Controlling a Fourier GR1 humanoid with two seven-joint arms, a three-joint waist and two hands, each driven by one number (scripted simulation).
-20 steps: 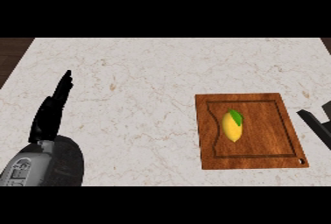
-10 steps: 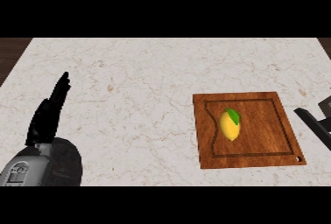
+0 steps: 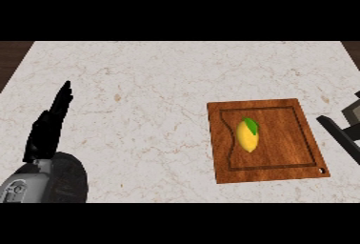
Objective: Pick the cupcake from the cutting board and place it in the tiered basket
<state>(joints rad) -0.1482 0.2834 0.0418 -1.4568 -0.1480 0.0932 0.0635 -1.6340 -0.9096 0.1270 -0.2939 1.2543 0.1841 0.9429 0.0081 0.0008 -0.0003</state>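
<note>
Head view: nothing picked yet. Yellow, green-leafed item (image 3: 247,134), no evident cupcake, lying on cutting board (image 3: 267,140). Left robot hand (image 3: 49,126) resting, fingers straight; right robot hand (image 3: 345,131) unseen. Basket partly seen at right edge.

I look steeply down from my head at the counter (image 3: 162,95); my left forearm enters from the near edge. One view only.

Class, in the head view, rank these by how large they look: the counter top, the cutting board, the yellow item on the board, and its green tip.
1. Counter top, by far.
2. Cutting board.
3. Yellow item, lying inside the board's groove.
4. Green tip, only a small part of that item.
</note>
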